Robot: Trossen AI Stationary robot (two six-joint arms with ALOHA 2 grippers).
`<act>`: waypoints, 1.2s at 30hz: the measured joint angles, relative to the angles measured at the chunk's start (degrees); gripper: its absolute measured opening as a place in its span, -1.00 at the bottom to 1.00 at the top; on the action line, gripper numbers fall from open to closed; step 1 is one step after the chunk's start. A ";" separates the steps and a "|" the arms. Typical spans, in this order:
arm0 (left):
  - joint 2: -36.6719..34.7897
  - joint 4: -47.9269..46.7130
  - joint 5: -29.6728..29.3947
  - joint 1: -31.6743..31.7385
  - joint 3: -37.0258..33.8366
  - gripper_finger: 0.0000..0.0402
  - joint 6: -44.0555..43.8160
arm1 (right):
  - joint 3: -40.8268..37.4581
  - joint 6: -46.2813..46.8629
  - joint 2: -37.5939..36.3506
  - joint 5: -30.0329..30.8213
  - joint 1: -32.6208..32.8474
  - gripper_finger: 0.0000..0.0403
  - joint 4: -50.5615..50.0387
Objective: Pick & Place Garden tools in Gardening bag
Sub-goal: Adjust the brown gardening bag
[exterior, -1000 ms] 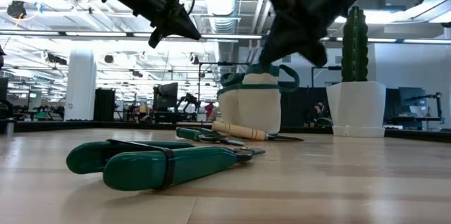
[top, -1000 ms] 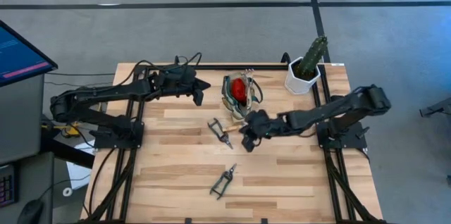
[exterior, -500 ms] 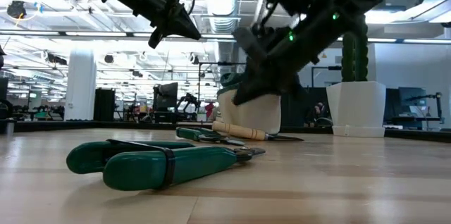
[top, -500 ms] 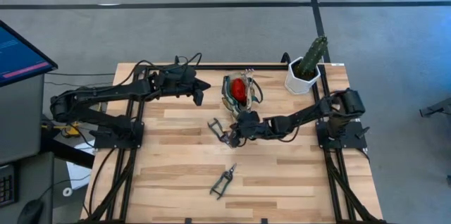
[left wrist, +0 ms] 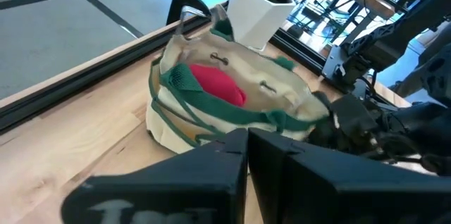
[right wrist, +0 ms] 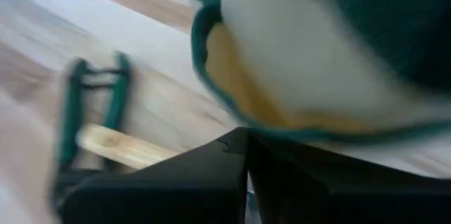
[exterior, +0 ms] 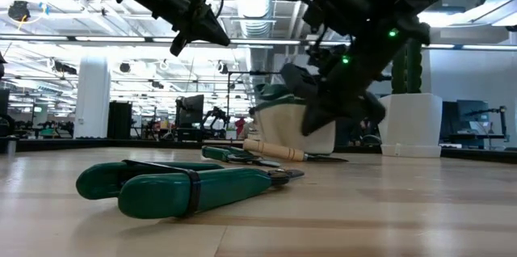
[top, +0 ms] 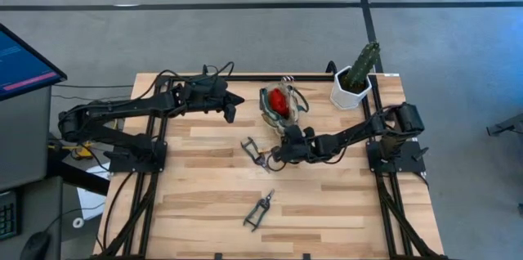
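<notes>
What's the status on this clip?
Right end effector shut, low beside gardening bag, over wooden-handled tool. Left end effector shut, hovering left of bag. Red tool bagged; shears on table. Nothing blocking.

No text, label, brand, number or sign can be read anywhere in these views. The monitor at the left edge of the high view shows lines on a blue screen, but they are too small to make out.
</notes>
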 joint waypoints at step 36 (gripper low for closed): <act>9.55 9.10 11.55 9.77 0.00 -1.00 3.01 | -9.78 6.25 -27.57 -2.35 3.06 -1.00 -16.44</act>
